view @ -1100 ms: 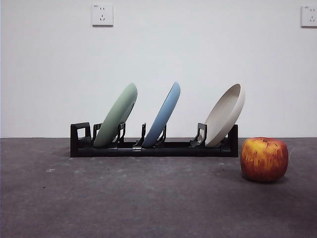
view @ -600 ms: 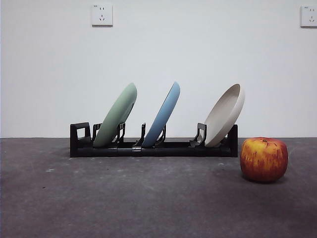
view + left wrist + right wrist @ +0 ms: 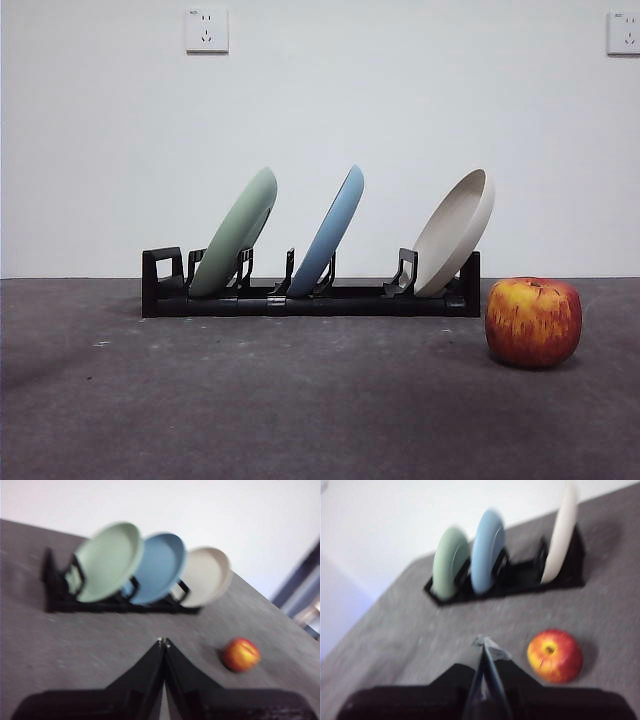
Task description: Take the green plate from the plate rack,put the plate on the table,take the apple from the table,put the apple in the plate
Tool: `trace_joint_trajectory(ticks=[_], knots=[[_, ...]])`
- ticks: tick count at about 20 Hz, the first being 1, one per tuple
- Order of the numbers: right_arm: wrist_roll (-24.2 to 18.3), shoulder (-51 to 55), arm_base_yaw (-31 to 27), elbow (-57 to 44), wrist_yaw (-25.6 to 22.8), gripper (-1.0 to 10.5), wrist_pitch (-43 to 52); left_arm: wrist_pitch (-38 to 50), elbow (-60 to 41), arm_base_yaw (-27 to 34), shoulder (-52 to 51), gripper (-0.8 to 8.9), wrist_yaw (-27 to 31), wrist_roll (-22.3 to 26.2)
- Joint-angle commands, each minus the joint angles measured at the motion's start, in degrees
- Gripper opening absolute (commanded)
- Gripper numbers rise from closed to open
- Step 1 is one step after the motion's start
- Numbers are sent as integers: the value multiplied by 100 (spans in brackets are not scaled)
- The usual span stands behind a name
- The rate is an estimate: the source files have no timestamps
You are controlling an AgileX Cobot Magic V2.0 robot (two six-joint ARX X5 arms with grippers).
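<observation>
The round, pale green plate (image 3: 236, 232) with a raised rim stands leaning in the long, low black plastic rack (image 3: 310, 298). It sits in the slot at the rack's left end as the front view shows it. Next to it leans a round blue plate (image 3: 329, 232), and a round beige plate (image 3: 455, 232) leans at the other end. The rack stands toward the far edge of the flat, dark grey tabletop (image 3: 250, 400), close to the white wall.

The round red apple (image 3: 533, 321) with yellow streaks sits on the tabletop just past the beige plate's end of the rack, a bit nearer the front edge.

I think the very first step is in hand: going to get the green plate. Nothing is picked up yet.

The left gripper (image 3: 163, 642) has its black jaws pressed together and pinches nothing. It hangs above the tabletop, well apart from the green plate (image 3: 107, 560). The right gripper (image 3: 482, 641) also has its jaws pressed together with nothing in them, high above the tabletop and well apart from the apple (image 3: 555, 655).

Next, one gripper needs to spread its jaws, reach the plate's top rim and lift it out without bumping the blue plate.
</observation>
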State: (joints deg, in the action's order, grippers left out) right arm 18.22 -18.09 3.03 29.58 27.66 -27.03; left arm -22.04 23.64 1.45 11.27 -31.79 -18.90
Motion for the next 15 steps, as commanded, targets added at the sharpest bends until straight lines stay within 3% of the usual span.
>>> trace_joint_trajectory(ticks=[1,9,15], knots=[[-800,-407,20,498,109,-12,-693,-374,334,13,310,-6,-463,409],[-2203,-1379,28,1703,308,-12,-2640,-1631,1071,-9,1038,-6,-1405,1305],[-2688,-1729,129,2020,387,-11,-3467,-2177,1178,-116,1235,-6,-1635,1749]])
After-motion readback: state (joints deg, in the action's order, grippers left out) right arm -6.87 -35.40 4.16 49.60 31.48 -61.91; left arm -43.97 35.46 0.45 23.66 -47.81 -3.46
